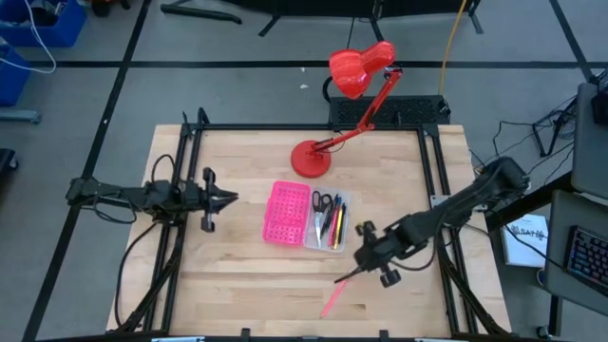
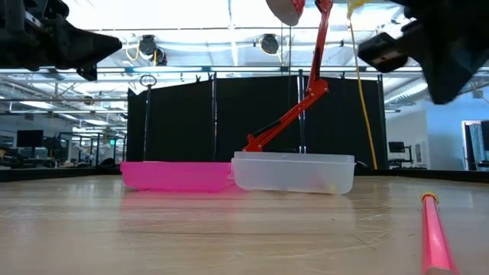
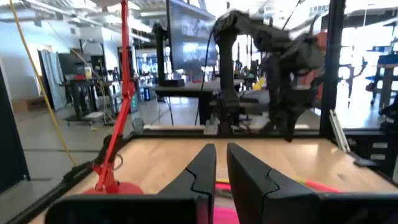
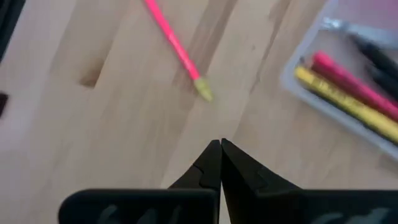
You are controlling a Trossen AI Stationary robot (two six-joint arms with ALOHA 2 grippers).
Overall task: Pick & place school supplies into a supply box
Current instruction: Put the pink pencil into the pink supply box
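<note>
The supply box lies open at the table's middle, its pink half point(image 1: 288, 212) on the left and its clear half point(image 1: 328, 220) on the right. The clear half holds black-handled scissors point(image 1: 320, 203) and several pens, among them a red one point(image 4: 348, 78) and a yellow one point(image 4: 345, 102). A pink pen point(image 1: 333, 301) lies flat on the wood near the front edge. My right gripper point(image 1: 344, 277) hangs shut above the table between the box and this pen point(image 4: 174, 46), touching neither. My left gripper point(image 1: 231, 199) waits left of the box, held level, its fingers a narrow gap apart point(image 3: 222, 155).
A red desk lamp stands with its base point(image 1: 311, 159) just behind the box, and its head point(image 1: 359, 68) reaches past the far edge. Dark frame rails point(image 1: 180, 190) run along the table's left and right sides. Bare wood lies in front of the box.
</note>
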